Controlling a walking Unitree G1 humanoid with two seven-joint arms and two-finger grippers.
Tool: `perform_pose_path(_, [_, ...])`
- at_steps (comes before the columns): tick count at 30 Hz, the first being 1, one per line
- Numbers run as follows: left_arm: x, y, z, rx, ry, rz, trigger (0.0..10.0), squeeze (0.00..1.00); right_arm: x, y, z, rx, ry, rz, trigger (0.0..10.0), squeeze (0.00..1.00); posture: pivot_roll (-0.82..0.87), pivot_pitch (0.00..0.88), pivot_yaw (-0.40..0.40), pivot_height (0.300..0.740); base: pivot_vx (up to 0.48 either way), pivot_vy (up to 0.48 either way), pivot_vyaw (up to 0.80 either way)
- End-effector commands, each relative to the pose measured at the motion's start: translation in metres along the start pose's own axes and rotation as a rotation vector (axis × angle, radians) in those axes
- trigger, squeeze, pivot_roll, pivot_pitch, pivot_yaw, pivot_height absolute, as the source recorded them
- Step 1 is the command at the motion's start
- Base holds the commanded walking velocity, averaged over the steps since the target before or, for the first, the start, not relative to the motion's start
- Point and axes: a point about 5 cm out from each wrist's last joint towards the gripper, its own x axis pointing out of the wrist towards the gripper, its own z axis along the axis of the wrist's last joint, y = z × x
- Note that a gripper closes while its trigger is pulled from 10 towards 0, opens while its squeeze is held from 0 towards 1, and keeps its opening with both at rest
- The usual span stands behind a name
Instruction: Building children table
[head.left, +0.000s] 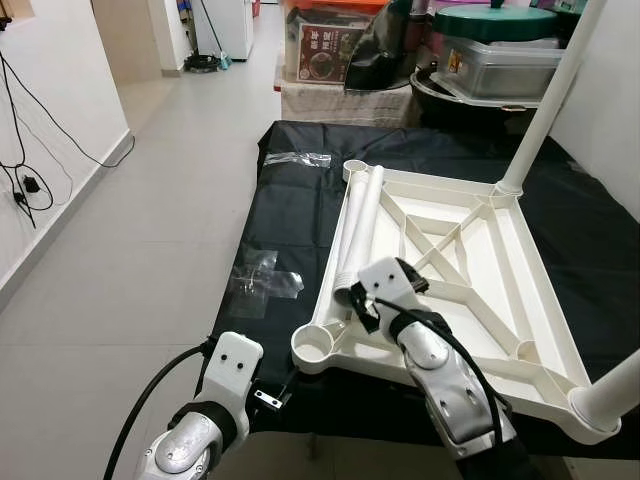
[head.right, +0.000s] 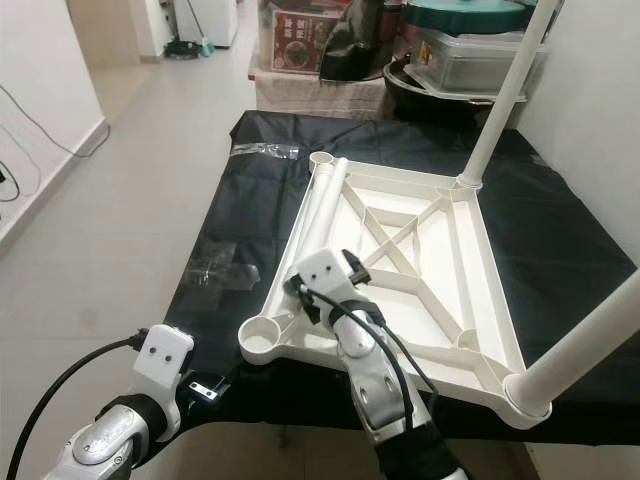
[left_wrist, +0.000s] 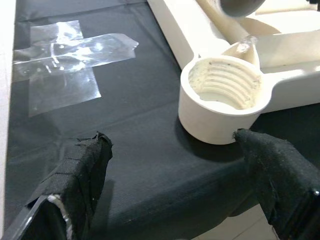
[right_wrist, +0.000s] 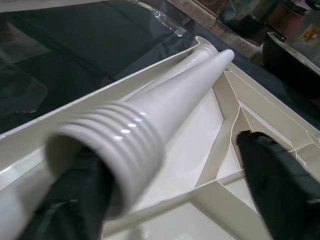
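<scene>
The white plastic table top (head.left: 470, 270) lies upside down on the black cloth (head.left: 290, 215); two legs already stand in its far right and near right corners. Two loose white tube legs (head.left: 358, 225) lie along its left inner edge. The right gripper (head.left: 352, 298) is spread wide with its left finger in the threaded near end of one, not clamped. The left gripper (left_wrist: 175, 170) is open just before the empty near left threaded socket (left_wrist: 223, 97). Clear tape pieces (head.left: 262, 278) lie on the cloth, left.

White tabletop (head.left: 470, 290) lies upside down, two legs (head.left: 545, 105) screwed in, two loose legs (head.left: 358, 225) inside
</scene>
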Motion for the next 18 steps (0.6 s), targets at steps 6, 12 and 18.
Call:
perform_pose_path(6, [0.0, -0.002, 0.0, -0.001, 0.004, -0.004, 10.0, 0.0, 0.005, -0.01, -0.006, 0.066, 0.016, -0.093, 0.0, 0.0, 0.14, 0.05, -0.095, 0.74, 0.0, 0.0, 0.0])
perform_pose_path(12, [0.001, -0.001, 0.001, 0.002, 0.001, 0.001, 10.0, 0.0, 0.008, -0.018, -0.009, 0.099, 0.035, -0.138, 0.0, 0.0, 0.15, 0.054, -0.093, 0.74, 0.0, 0.0, 0.0])
perform_pose_path(18, [0.002, 0.0, 0.002, 0.003, -0.001, 0.006, 10.0, 0.0, 0.01, -0.024, -0.011, 0.14, 0.034, -0.169, 0.0, 0.0, 0.15, 0.056, -0.093, 0.74, 0.0, 0.0, 0.0])
